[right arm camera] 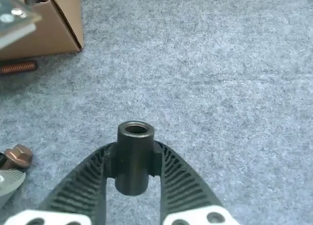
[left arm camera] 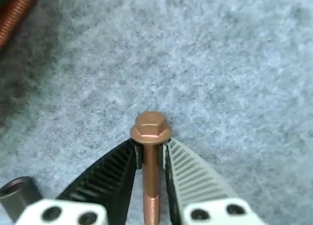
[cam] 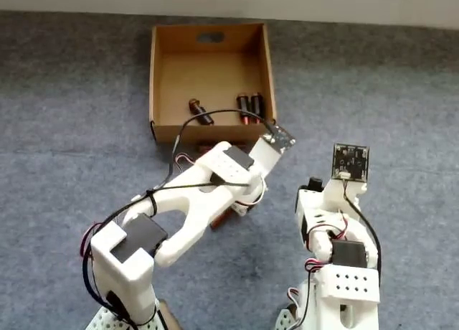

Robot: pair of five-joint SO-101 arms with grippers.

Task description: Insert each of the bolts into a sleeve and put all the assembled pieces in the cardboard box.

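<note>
Left end effector (left arm camera: 151, 146): fingers clamped on shank of copper hex bolt (left arm camera: 151, 129). Head clear of fingertips, mid-shank visible between fingers, thread end cut off at frame edge.
Right end effector (right arm camera: 134, 149): clamped on dark sleeve (right arm camera: 135, 159), bore mouth visible past fingertips.
Loose sleeve (left arm camera: 18, 194) and second bolt (left arm camera: 13, 14): both cut off at frame edges.
Cardboard box (cam: 153, 79): near wall partly covered by left arm. Three dark-and-copper pieces (cam: 250, 105) on box floor, detail too small to make out.
Open grey bench (cam: 373, 79) beyond right arm.
</note>
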